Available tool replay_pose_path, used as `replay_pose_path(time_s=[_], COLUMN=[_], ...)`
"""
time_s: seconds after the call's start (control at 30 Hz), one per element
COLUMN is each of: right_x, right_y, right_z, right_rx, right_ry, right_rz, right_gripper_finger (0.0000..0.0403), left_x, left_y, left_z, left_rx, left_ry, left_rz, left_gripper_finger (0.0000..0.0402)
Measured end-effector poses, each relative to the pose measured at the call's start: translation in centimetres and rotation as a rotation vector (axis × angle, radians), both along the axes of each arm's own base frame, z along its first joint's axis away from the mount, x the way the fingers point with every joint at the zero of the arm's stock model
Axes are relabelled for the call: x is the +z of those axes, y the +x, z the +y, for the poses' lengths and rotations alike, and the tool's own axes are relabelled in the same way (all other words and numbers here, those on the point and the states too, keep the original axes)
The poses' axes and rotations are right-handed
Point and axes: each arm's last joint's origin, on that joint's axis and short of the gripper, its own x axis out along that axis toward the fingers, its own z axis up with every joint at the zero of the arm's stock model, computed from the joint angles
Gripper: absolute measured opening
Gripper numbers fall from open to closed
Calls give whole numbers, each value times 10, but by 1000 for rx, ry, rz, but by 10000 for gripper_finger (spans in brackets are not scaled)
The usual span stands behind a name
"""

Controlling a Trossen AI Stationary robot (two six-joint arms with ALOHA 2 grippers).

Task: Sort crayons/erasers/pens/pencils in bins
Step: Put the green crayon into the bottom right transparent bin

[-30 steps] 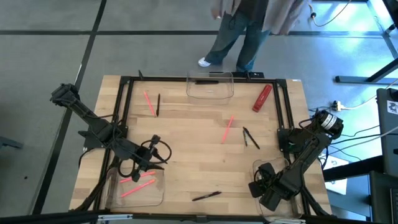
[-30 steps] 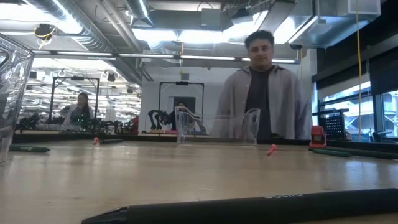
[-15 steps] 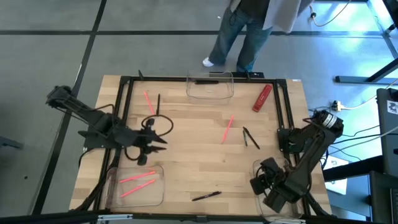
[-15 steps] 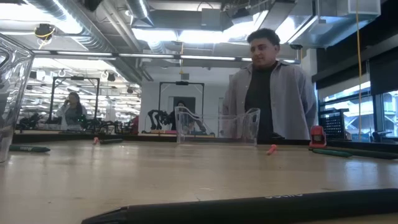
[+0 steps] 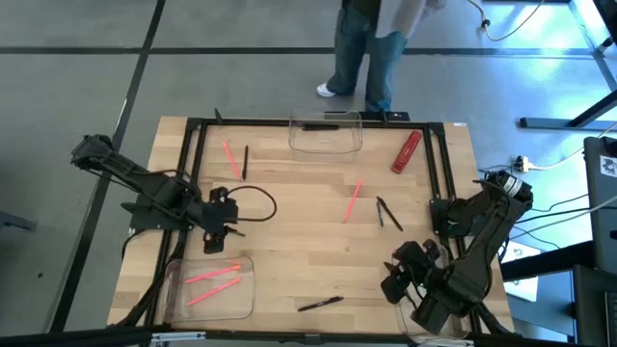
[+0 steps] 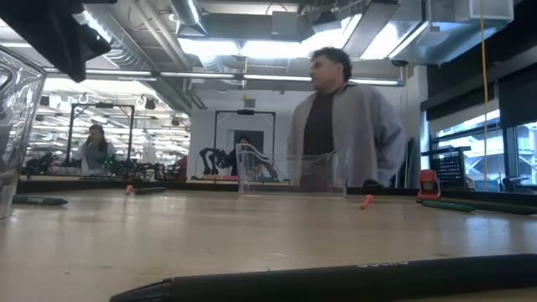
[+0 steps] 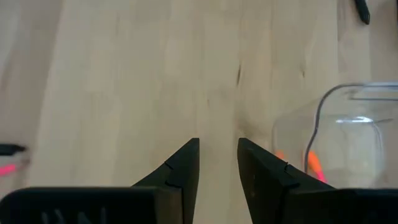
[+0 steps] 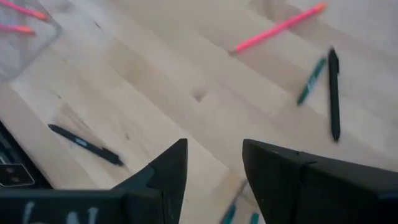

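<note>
The wooden table point(image 5: 289, 260) carries loose sticks: a pink one point(image 5: 352, 200) and two dark ones point(image 5: 388, 213) beyond the right gripper point(image 5: 393, 277), a black pen point(image 5: 319, 304) beside it.

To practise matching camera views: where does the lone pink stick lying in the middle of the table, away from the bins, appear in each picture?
High view: the lone pink stick lies slanted, just right of centre.
Low view: only its pink end shows, far off, right of centre.
Left wrist view: not in it.
Right wrist view: near the top, right of middle.
Shared landmark: the two dark sticks beside it, also seen in the right wrist view.
</note>
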Motion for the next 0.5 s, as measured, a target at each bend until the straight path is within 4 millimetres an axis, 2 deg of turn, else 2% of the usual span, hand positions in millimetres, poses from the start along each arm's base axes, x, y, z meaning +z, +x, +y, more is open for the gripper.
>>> replay_pose_path(time_s=[0.5], right_x=[2], right_y=[1], right_z=[0], right_rx=[57], right_ry=[-44], right_rz=[2], right_gripper_finger=[156], left_x=[-27], left_y=[16], left_z=[-8], left_rx=[77], left_ry=[44], left_rz=[192], left_gripper_finger=[102])
